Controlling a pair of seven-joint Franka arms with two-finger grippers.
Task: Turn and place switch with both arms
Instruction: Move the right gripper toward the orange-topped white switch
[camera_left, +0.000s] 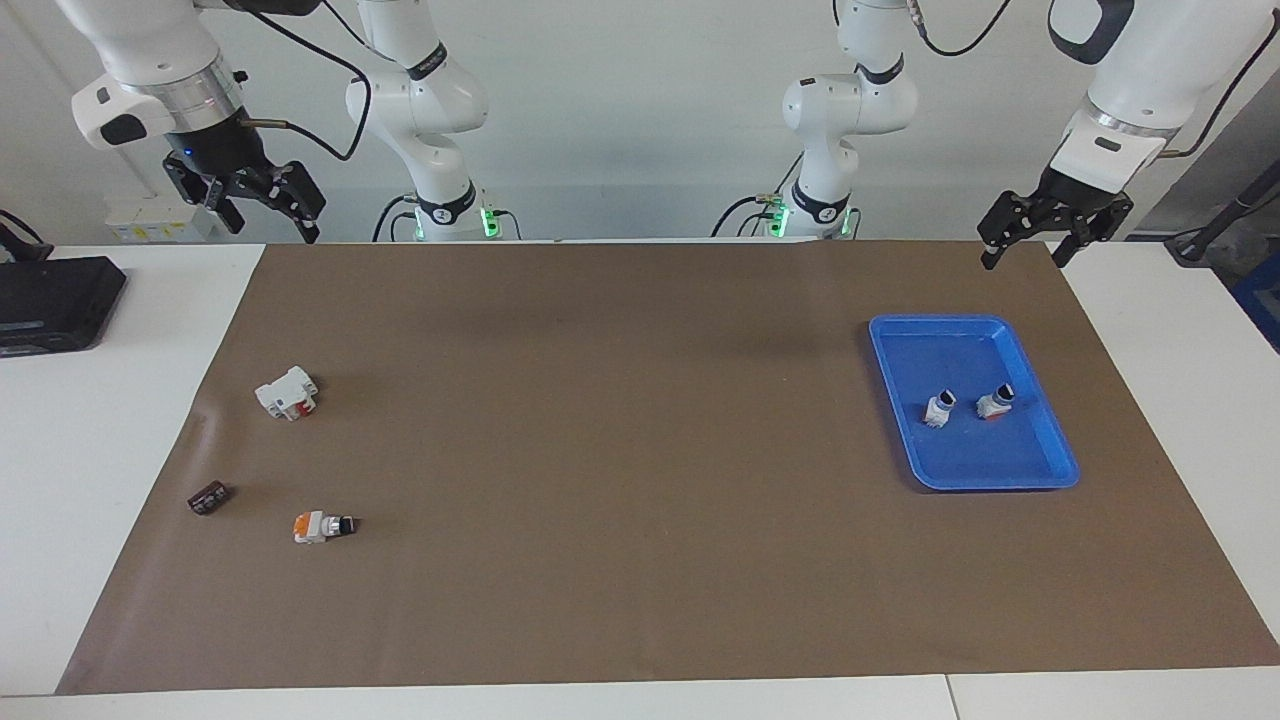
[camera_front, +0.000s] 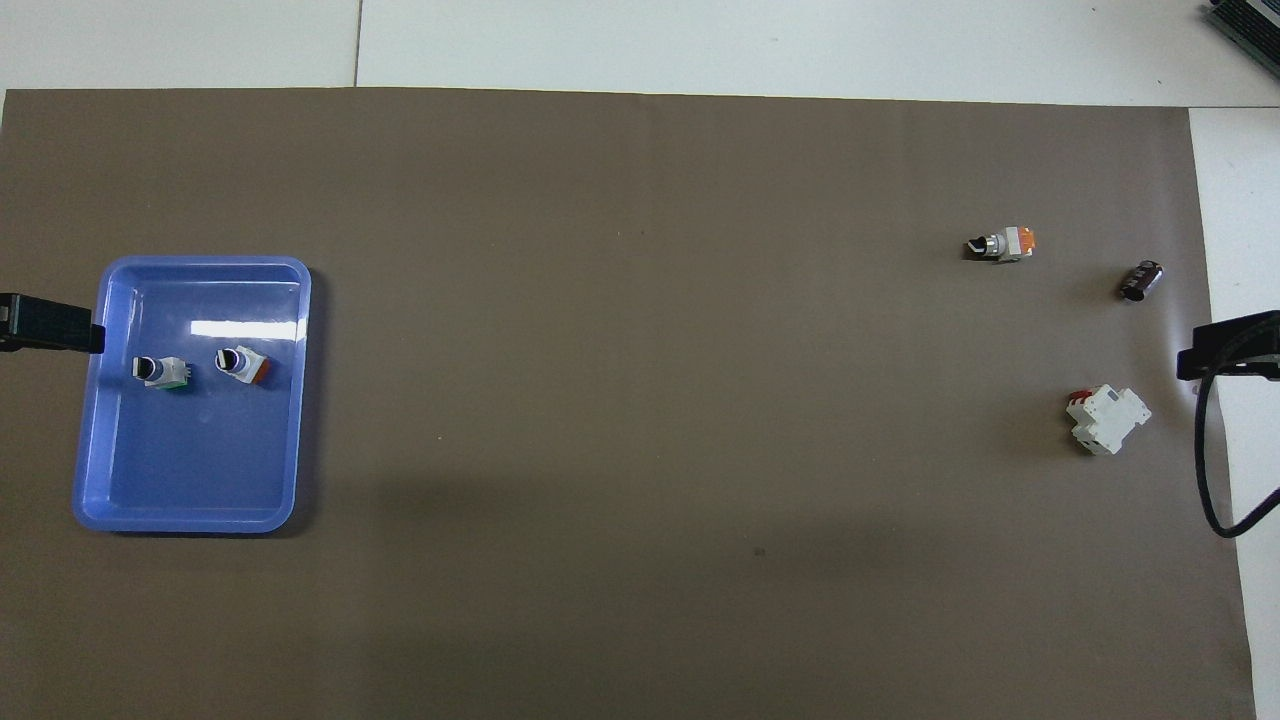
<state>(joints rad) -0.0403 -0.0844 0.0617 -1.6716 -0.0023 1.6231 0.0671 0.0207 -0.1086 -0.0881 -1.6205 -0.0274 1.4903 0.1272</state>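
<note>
The switch (camera_left: 322, 526) (camera_front: 1002, 244) lies on its side on the brown mat, toward the right arm's end of the table. Its orange end points toward that end and its black knob toward the middle. My right gripper (camera_left: 268, 215) hangs open and empty, high over the mat's edge at the right arm's end. Only one dark part of the right gripper (camera_front: 1230, 345) shows from overhead. My left gripper (camera_left: 1026, 255) hangs open and empty over the mat's edge at the left arm's end; overhead, the left gripper (camera_front: 50, 323) shows beside the tray. Both arms wait.
A blue tray (camera_left: 940, 322) (camera_front: 200, 262) at the left arm's end holds two upright switches (camera_left: 939, 408) (camera_left: 997, 401). A white block with a red part (camera_left: 287, 392) (camera_front: 1108, 420) lies nearer the robots than the switch. A small dark brown block (camera_left: 208, 497) (camera_front: 1140, 281) sits beside it.
</note>
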